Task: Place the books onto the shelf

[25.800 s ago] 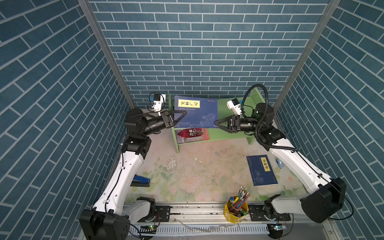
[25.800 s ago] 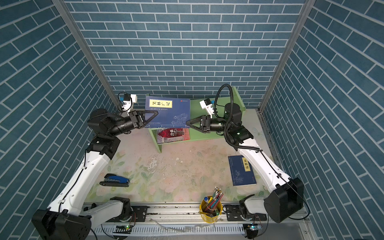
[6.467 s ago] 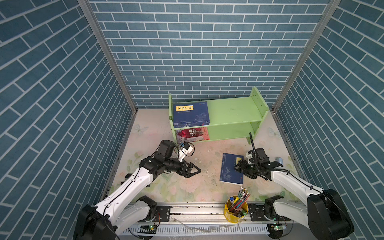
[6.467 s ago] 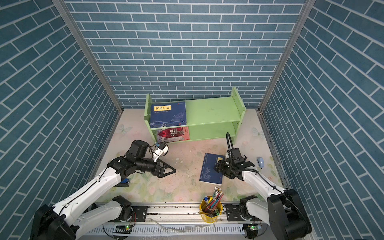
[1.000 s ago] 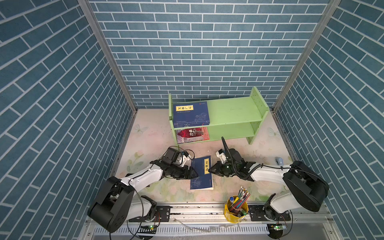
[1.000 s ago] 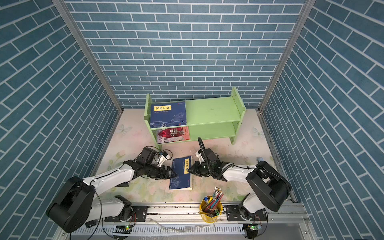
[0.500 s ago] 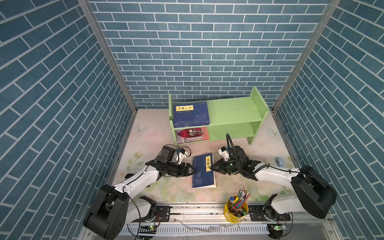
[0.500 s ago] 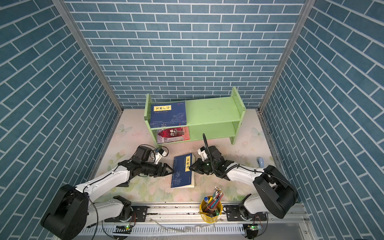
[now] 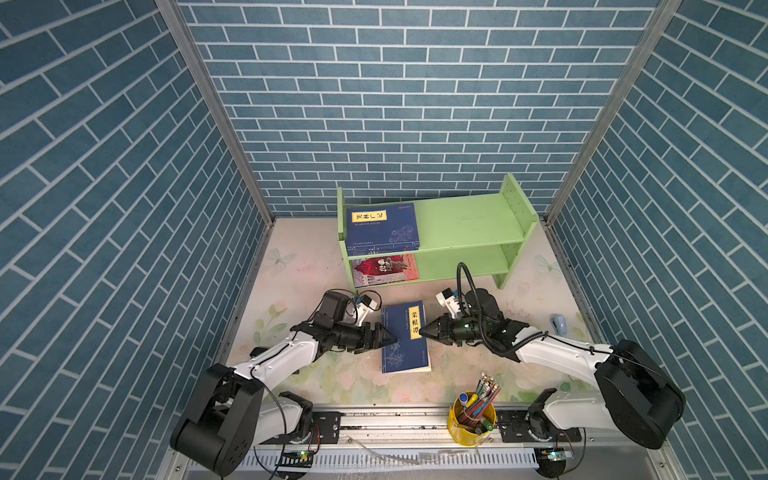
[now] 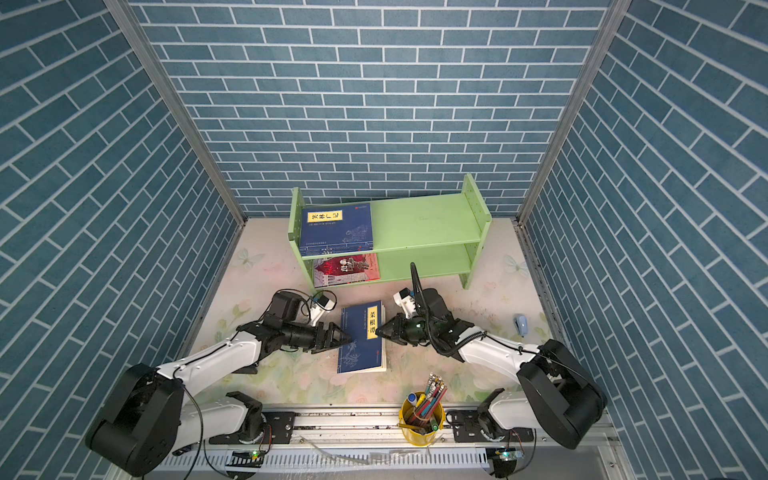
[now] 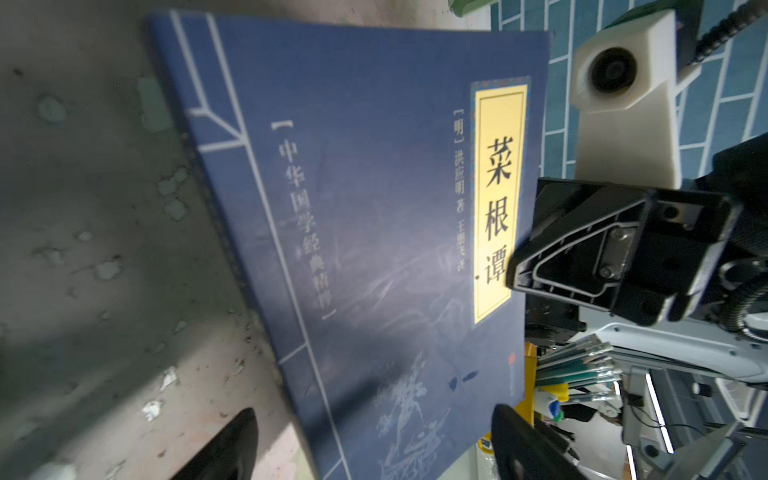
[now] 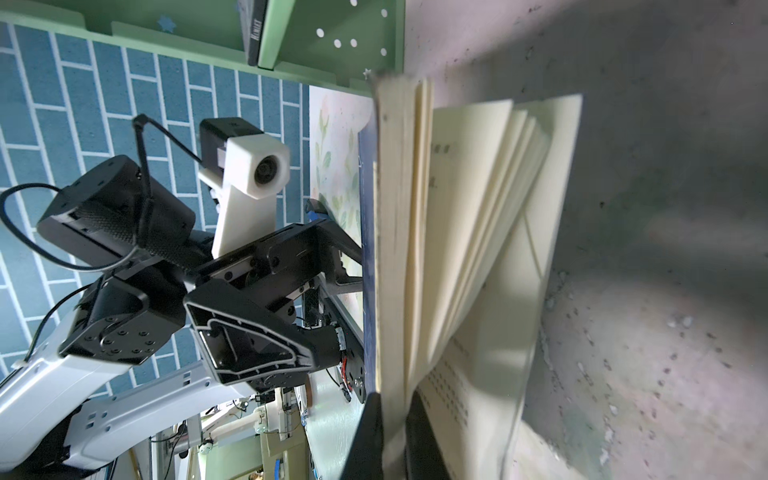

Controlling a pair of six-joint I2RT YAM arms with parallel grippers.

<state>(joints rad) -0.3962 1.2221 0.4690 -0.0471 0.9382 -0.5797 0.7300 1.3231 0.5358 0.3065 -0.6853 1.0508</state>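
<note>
The navy book lies lower centre, short of the shelf. The right gripper pinches its fore-edge, pages fanning, apparently raising it so the left gripper, jaws spread wide, can take the spine.

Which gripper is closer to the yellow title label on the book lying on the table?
Right. The right gripper is clamped on the navy book at its page edge, right beside the yellow label. The left gripper is open at the spine edge, across the cover.
</note>
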